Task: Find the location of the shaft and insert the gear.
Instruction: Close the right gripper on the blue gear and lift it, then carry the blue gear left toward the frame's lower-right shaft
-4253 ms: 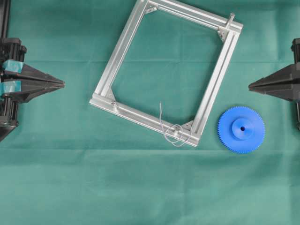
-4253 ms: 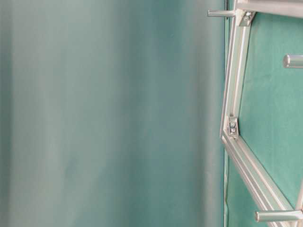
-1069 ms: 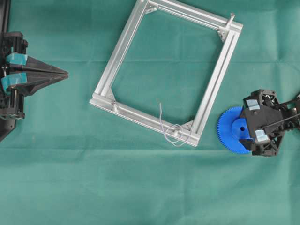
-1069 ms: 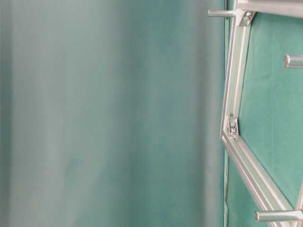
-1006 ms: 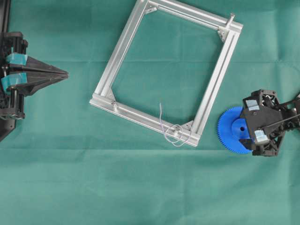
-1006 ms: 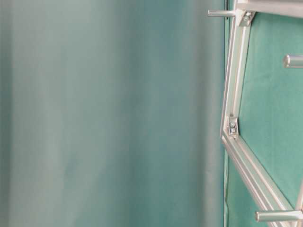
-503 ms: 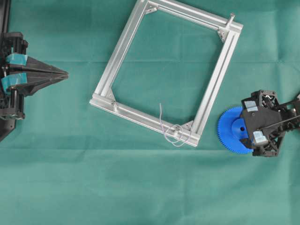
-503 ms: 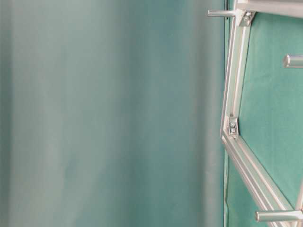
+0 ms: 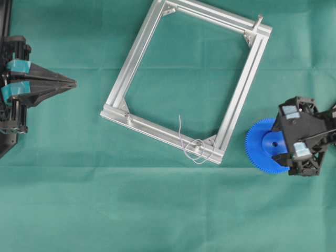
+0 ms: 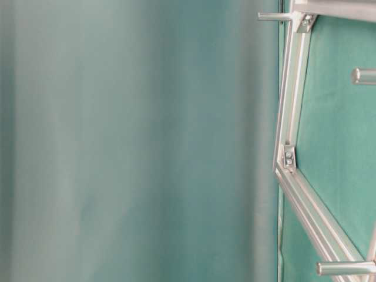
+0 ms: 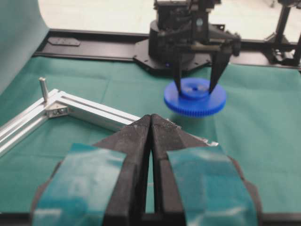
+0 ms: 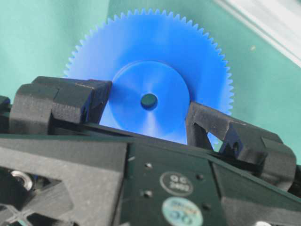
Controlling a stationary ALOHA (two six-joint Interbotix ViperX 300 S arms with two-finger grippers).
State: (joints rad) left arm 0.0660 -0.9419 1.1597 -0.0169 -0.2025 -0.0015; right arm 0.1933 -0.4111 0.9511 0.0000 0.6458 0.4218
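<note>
The gear (image 9: pixel 265 146) is pinched by its raised hub in the right claw (image 12: pixel 149 115) at the counter's right side, with the shaft (image 9: pixel 196 149) lying leftward (left claw (image 11: pixel 151 123) pressed together, farther off).

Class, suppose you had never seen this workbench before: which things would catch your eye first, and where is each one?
First, the large bright blue plastic toothed gear at the right of the overhead view, with the right gripper closed on its raised hub. Next, the square aluminium frame in the middle of the green cloth, a pale wire looped at its near corner. The left gripper sits shut at the far left.
</note>
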